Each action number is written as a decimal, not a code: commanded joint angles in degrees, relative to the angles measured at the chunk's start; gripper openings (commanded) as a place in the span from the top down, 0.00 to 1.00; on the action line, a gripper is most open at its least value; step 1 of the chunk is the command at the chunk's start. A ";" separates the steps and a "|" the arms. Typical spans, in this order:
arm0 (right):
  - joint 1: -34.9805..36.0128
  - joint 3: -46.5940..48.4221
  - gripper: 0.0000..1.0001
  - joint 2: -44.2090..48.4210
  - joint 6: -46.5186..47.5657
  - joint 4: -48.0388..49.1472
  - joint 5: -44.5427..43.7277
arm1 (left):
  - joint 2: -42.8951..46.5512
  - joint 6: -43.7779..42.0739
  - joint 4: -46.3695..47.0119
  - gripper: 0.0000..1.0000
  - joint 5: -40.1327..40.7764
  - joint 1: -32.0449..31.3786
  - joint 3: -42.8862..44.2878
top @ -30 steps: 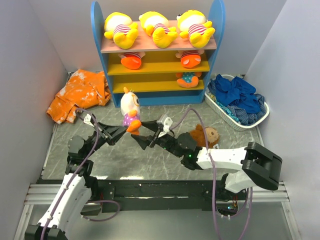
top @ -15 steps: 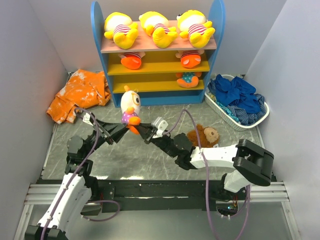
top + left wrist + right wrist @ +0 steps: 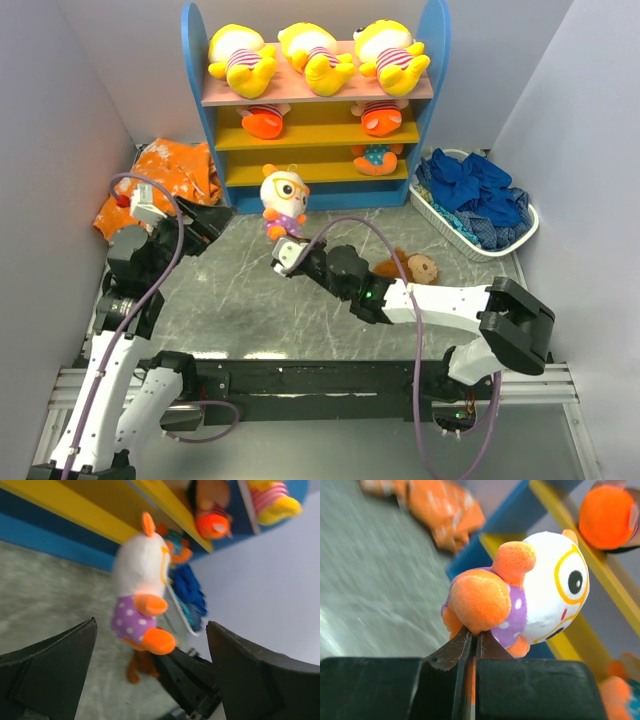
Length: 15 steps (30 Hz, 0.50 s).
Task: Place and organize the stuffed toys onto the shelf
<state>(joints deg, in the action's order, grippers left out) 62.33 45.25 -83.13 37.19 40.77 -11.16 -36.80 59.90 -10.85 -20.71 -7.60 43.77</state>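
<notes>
The right jaws are pinched fully together on one orange foot of a white-headed toy (image 3: 520, 595) in a purple dotted shirt, the dark fingertips (image 3: 451, 652) meeting with only plush between them. The toy stands upright above them, clear of the surface (image 3: 230, 300), just in front of the lower left part of the shelf (image 3: 197, 110). The left jaws stand wide apart and hold nothing: their two fingers (image 3: 50, 670) frame that toy while well apart from it, and the left arm (image 3: 140, 260) is near the orange-and-white cloth (image 3: 160, 185). On the pink top board three yellow striped toys (image 3: 315, 55) lie in a row. Two orange-limbed striped toys (image 3: 263, 120) lie at either end of the upper yellow board, and a dotted toy (image 3: 377, 157) lies at the right end of the lower yellow board. The brown monkey (image 3: 410, 268) lies on the surface just behind the right arm (image 3: 450, 300), near a white basket (image 3: 455, 238) of dark blue cloths (image 3: 475, 195).
</notes>
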 commanded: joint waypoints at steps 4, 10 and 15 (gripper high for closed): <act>-4.66 10.28 1.00 0.08 17.72 -18.51 -0.89 | 3.39 -22.35 -11.21 0.03 26.31 -0.05 3.96; -8.27 20.74 1.00 -7.82 22.47 -26.87 -1.67 | 4.89 -25.97 -11.47 0.03 38.54 -1.19 0.80; -9.06 25.76 1.00 -13.81 25.29 -30.40 -0.27 | 5.51 -25.71 -11.47 0.04 39.34 -1.46 0.79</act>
<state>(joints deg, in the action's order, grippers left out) 53.87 67.64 -94.00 57.65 14.48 -11.68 -31.86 36.82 -22.48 13.89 -8.69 44.64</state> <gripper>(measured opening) 0.024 0.966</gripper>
